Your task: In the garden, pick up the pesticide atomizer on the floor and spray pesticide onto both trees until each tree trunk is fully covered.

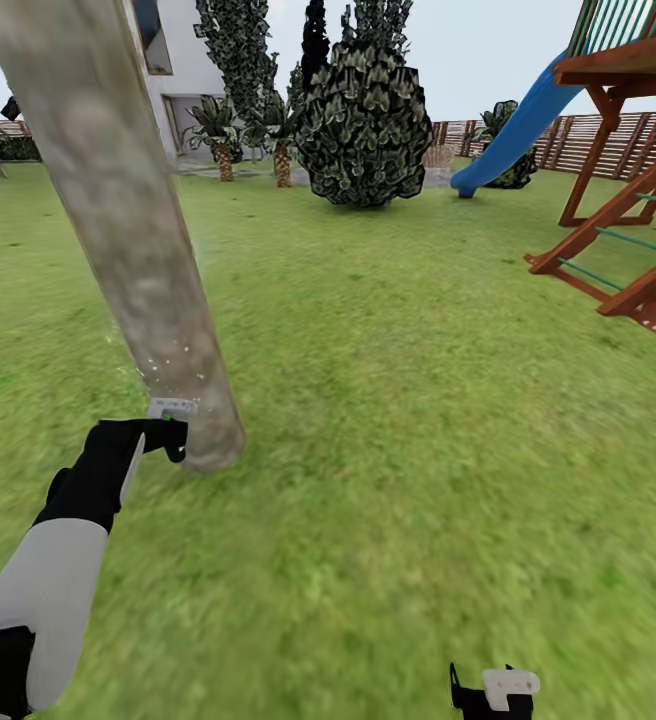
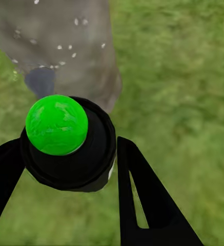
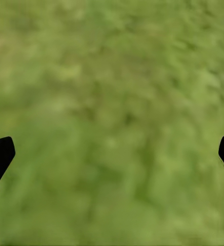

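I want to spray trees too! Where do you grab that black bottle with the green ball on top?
Around its round black body, below the green ball, with a finger on each side. That is how the left gripper holds it, leaving the top facing the grey-brown tree trunk.

Across the grass, a big round leafy bush [image 1: 365, 125] sits in the middle distance, dark and blocky. Behind it rise tall dark cone-shaped trees [image 1: 236, 45]. To its left stand two small palms [image 1: 218, 130] with short brown trunks, in front of a white house [image 1: 183, 60] with a dark window. On the right a wooden play frame [image 1: 623, 200] stands on red-brown legs with green rungs, and a blue slide [image 1: 513, 130] runs down from its platform to the grass. A brown slatted fence [image 1: 558, 140] closes the far edge behind the slide, with another dark bush [image 1: 508, 150] against it. Pale sky [image 1: 488, 50] shows above.
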You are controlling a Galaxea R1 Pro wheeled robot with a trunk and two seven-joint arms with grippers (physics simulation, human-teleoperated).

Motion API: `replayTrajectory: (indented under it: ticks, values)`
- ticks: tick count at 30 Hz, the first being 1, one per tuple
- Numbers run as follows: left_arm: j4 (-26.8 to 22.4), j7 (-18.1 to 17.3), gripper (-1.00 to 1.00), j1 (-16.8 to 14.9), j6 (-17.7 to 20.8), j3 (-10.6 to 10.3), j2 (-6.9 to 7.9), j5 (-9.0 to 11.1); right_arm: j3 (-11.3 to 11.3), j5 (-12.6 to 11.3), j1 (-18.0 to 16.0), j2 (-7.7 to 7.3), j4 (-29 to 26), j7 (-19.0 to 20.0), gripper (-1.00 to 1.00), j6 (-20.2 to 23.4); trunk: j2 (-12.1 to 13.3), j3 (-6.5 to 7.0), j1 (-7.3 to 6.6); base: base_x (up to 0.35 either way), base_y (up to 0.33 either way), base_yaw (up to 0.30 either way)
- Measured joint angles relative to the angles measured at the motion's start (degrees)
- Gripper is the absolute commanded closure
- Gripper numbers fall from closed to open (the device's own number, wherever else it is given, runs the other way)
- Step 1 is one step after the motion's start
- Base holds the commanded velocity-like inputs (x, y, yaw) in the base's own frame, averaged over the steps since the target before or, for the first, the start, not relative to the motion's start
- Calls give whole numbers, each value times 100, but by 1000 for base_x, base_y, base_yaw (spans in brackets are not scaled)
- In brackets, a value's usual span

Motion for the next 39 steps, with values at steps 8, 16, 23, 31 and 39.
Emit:
replayTrajectory:
  ticks: [8, 16, 23, 31, 39]
  values:
    - [0, -8, 100, 17, 3, -52, 167, 50, 0, 0, -1, 1, 2, 0, -100, -1, 0, 0, 3, 90, -236, 202]
    - [31, 0, 100, 27, -3, -53, 160, 33, 0, 0, 0, 0, 0, -1, -100, -1, 0, 0, 2, 39, -272, 187]
    - [89, 0, 100, 32, -6, -52, 147, 61, -1, 1, 0, -41, 0, 5, -100, -1, 0, 0, 2, 45, -273, 3]
    - [36, 0, 100, 32, 3, -45, 147, 62, 0, 0, 0, -46, 0, 7, -100, -1, 0, 0, 3, 0, -273, 2]
    - [33, 1, 100, 33, 5, -44, 149, 58, 0, 0, -2, -43, 2, 8, -100, -1, 0, 0, 1, 67, -272, 229]
